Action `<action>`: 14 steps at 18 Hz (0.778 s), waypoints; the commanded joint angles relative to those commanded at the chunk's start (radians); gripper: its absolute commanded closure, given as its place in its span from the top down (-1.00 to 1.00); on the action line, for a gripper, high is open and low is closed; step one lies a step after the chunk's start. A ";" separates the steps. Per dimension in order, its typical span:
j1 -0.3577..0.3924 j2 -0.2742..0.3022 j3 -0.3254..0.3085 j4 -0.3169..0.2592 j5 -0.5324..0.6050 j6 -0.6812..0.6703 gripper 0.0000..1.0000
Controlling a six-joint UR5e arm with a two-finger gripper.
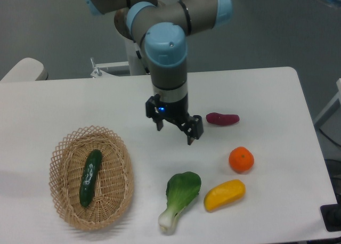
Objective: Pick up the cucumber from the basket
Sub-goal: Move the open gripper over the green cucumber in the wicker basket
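Note:
The cucumber (90, 177) is dark green and glossy and lies lengthwise inside the oval wicker basket (117, 198) at the front left of the table. My gripper (174, 135) hangs over the middle of the table, to the right of and behind the basket, well apart from it. Its two fingers stand apart with nothing between them, so it is open and empty.
A bok choy (179, 197) lies right of the basket near the front edge. A yellow vegetable (224, 195), an orange (241, 160) and a purple sweet potato (222, 119) lie to the right of the gripper.

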 joint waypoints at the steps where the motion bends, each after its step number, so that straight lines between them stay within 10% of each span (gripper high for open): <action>1: -0.011 -0.002 0.002 0.002 -0.002 -0.037 1.00; 14: -0.213 -0.155 0.051 0.127 -0.065 -0.424 1.00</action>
